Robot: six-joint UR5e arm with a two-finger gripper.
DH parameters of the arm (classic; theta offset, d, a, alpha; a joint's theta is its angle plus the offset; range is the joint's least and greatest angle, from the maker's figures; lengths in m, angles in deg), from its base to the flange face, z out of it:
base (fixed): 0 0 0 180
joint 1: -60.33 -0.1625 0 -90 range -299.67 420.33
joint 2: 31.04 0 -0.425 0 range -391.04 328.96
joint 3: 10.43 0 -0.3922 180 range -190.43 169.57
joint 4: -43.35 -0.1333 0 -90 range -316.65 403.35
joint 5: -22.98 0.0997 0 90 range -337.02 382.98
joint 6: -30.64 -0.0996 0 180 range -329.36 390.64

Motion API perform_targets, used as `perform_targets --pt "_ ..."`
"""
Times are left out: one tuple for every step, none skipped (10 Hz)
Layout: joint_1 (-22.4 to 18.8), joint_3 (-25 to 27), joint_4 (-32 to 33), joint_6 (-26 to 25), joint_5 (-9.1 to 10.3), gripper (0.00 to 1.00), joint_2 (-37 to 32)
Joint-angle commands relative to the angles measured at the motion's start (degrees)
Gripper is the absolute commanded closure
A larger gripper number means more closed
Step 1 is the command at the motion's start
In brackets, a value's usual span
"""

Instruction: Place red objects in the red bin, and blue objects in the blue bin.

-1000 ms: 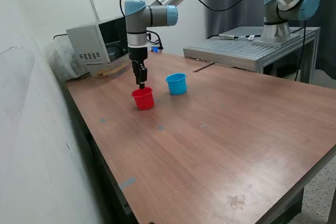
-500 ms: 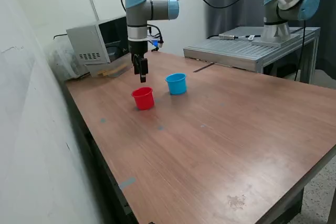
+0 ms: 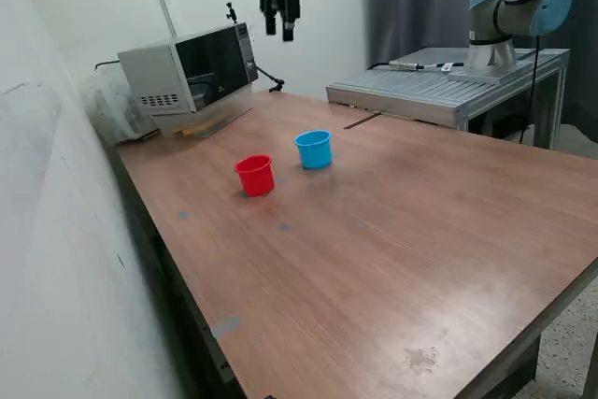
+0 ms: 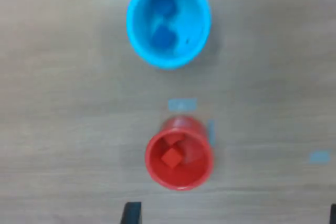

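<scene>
Sorting looks finished, arm raised high

The desk carries the red cup and blue cup near each other, red cubes and blue cubes inside them. The hand hangs high above, fingers wide apart, empty. I judge little risk; a careless descent could tip a cup.

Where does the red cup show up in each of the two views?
Exterior view: the red cup stands on the wooden table, toward the exterior view's left of the blue cup.
Wrist view: the red cup is seen from above, with red cubes inside.
Shared landmark: the blue cup, standing apart from the red one in both views.
</scene>
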Motion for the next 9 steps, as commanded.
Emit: perform_targets --pt "-3.93 2.42 -10.33 -0.58 0.00 0.00 -11.56" --pt "-6.47 3.21 -14.19 -0.67 0.00 0.00 -14.99" --pt "-8.67 3.83 -17.19 -0.84 0.00 0.00 -17.81" --pt "-9.65 4.71 -19.48 -0.93 0.00 0.00 -19.92" --pt "-9.75 5.76 -20.99 -0.93 0.09 0.00 -21.77" --pt "-10.97 7.69 -21.26 -0.93 0.18 0.00 -23.62" --pt "-11.85 9.10 -21.26 -0.93 0.18 0.00 -24.33" --pt "-12.12 10.59 -21.26 -0.93 0.18 0.00 -25.65" --pt "-12.12 12.26 -21.26 -0.93 0.26 0.00 -26.88"
